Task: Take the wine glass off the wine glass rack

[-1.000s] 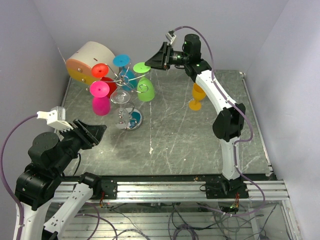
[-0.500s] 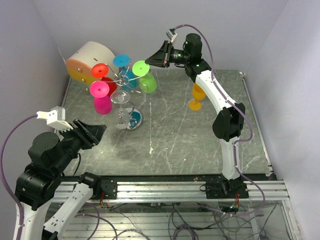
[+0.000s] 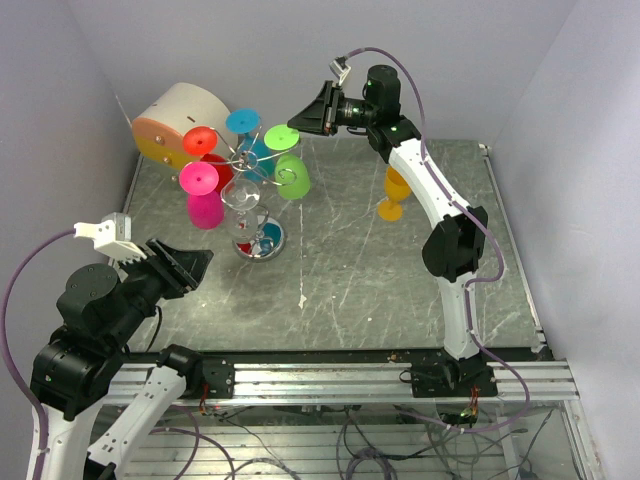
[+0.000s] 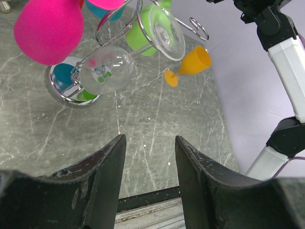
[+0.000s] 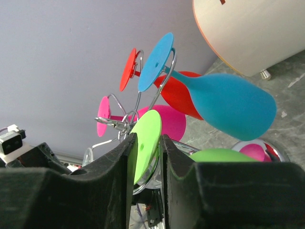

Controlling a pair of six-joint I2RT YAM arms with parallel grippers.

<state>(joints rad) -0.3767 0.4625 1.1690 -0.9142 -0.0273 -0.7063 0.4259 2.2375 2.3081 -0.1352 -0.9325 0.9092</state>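
Lime-green plastic wine glass point(image 3: 290, 177), in the top view, hangs at three o'clock on the thin silver wire rack point(image 3: 258, 243), one of five hung; one orange wine glass point(image 3: 392, 195) stands apart at two o'clock. Left wrist: left gripper point(image 4: 150, 143) is half open, empty. Right wrist: right gripper point(image 5: 148, 140) narrowly straddles that glass's green foot point(image 5: 147, 126); whether it pinches, I cannot tell.

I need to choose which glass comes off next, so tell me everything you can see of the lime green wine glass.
The green wine glass looks like opaque, matte plastic, with a round flat foot and a rounded bowl; little of the stem shows. It hangs upside down and tilted from a curled wire arm of the rack, foot uppermost. The right claw has a finger on either side of the foot; whether they pinch it is unclear.
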